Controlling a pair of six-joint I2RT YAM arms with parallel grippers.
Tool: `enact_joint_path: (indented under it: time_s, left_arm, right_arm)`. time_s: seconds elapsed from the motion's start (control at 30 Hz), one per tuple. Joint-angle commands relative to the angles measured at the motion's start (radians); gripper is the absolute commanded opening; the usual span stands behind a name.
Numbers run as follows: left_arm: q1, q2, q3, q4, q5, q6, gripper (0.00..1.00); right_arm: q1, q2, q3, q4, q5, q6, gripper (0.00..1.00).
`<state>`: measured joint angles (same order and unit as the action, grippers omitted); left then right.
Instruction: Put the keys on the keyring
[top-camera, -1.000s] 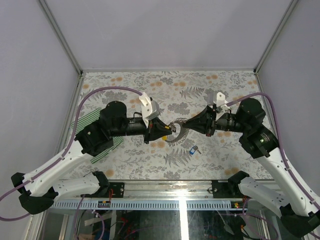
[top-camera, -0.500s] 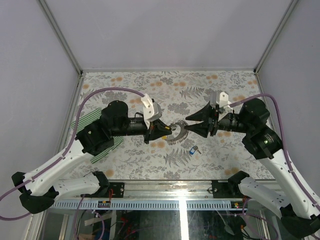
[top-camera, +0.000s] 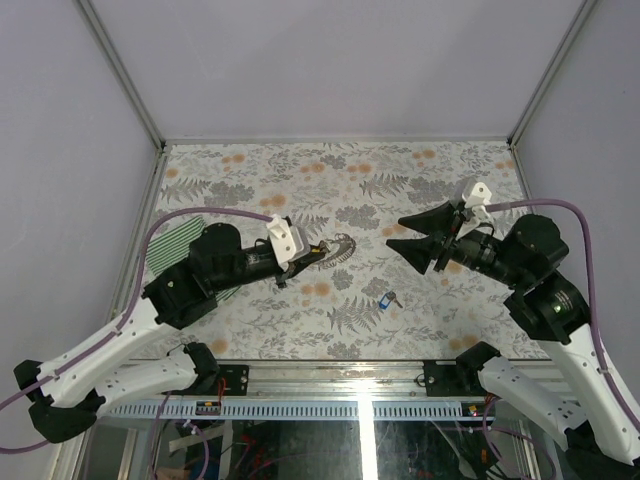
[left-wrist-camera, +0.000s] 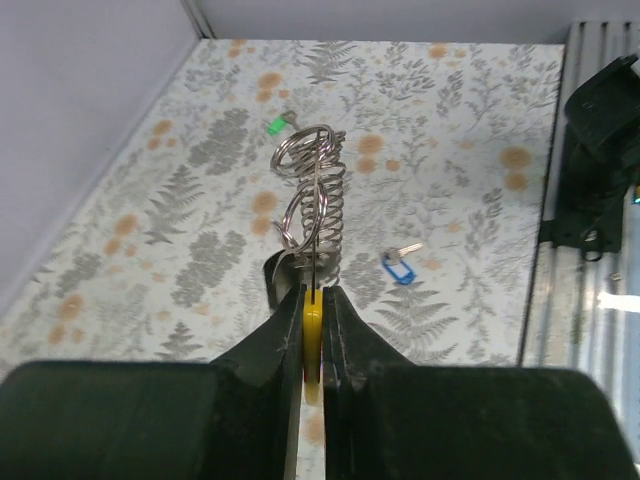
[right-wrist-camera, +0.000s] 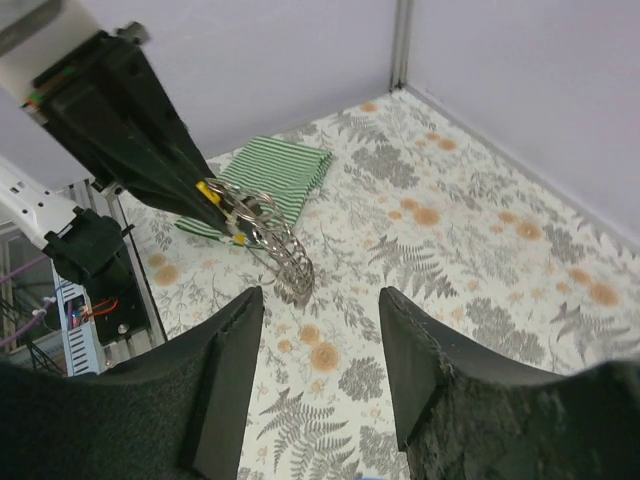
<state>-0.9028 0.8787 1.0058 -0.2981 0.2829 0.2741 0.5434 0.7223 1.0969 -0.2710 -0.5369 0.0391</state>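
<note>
My left gripper (left-wrist-camera: 313, 292) is shut on the yellow tag (left-wrist-camera: 313, 335) of the keyring (left-wrist-camera: 312, 200), whose silvery loops and coils stick out ahead of the fingers above the table. A green key head (left-wrist-camera: 276, 126) shows beyond the ring's far end, lying on the table. The blue key (top-camera: 386, 299) lies loose on the flowered table; the left wrist view shows this blue key (left-wrist-camera: 398, 266) to the right of the ring. My right gripper (top-camera: 395, 232) stands open and empty, a short way right of the keyring (top-camera: 338, 247). In the right wrist view the keyring (right-wrist-camera: 272, 240) lies ahead of the gripper (right-wrist-camera: 320, 300).
A green-and-white striped cloth (top-camera: 172, 243) lies at the table's left, partly under the left arm, and the same cloth (right-wrist-camera: 268, 172) appears behind the ring in the right wrist view. Grey walls (top-camera: 320, 60) close the table on three sides.
The right gripper has opened, let go of the keyring and drawn back to the right. The left arm has pulled back to the left, carrying the keyring with it.
</note>
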Motion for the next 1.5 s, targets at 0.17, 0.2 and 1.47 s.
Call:
enact_joint_path:
  time_s: [0.17, 0.2, 1.47]
  left_arm:
    - [-0.006, -0.080, -0.166, 0.349, -0.027, 0.431, 0.00]
    - [-0.005, -0.086, -0.195, 0.390, -0.038, 0.464, 0.00]
    - [-0.048, 0.050, -0.148, 0.869, -0.609, -0.169, 0.00]
  right_arm:
    - [0.001, 0.026, 0.015, -0.016, 0.092, 0.128, 0.58]
    - [0.001, 0.028, 0.015, -0.014, 0.093, 0.132, 0.58]
    - [0.014, 0.236, -0.005, 0.611, 0.212, 0.971, 0.48]
